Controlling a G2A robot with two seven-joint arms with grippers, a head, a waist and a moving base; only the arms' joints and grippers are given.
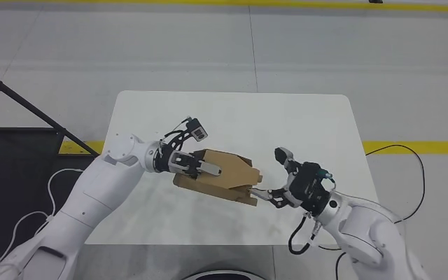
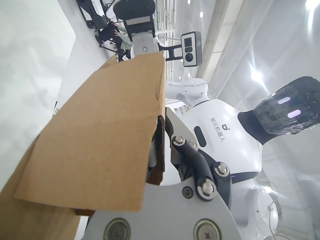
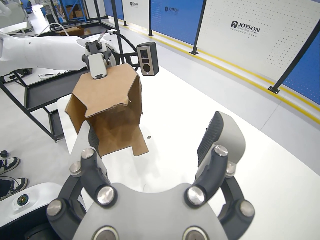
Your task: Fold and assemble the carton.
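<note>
Though its end flaps hang loose, the carton (image 1: 222, 173) stands opened into a hollow brown cardboard sleeve, held on its side in the air above the near middle of the desk (image 1: 280, 119), its open mouth turned toward the right arm. One notched flap juts out over that mouth and a lower flap (image 3: 136, 148) juts out above the desk surface. The left pincer (image 1: 210, 169) is clamped on the carton's far end, one white finger (image 3: 96, 68) pressed flat on the top panel and the cardboard wall caught between the jaws. The right pincer (image 3: 152, 123) sits at the mouth end with its jaws spread wide, holding nothing; one ribbed pad (image 3: 93, 138) is just beside the edge of the lower flap, the other pad (image 3: 210, 133) well apart from the cardboard over bare desk. The desk is white, smooth and round-cornered, with one small dark speck (image 3: 149, 137) near the flap. Around it lies pale grey floor crossed by a yellow line (image 1: 399, 147), with a black cable (image 1: 413, 157) looping on the right arm's side. A black-framed rack (image 3: 37, 93) stands beyond the left arm, and blue and white perforated partition panels (image 3: 237, 26) fence the room behind the desk.
</note>
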